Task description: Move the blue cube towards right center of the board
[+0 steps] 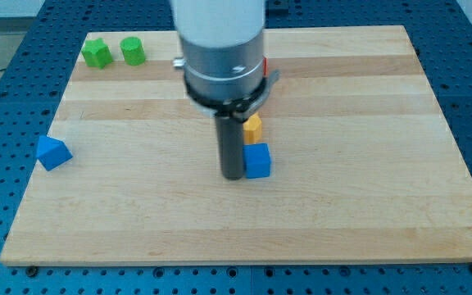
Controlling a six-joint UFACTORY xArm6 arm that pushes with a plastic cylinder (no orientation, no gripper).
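Now my tip [233, 175] touching blue cube [257, 161], on its view-left side.

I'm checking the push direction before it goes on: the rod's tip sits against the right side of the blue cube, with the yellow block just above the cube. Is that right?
Not quite. The camera view shows my tip against the left side of the blue cube, not the right. The rest holds: the yellow block sits just above the cube.

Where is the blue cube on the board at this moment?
The blue cube sits near the board's middle, just below the yellow block, with my tip against its left side in the view.
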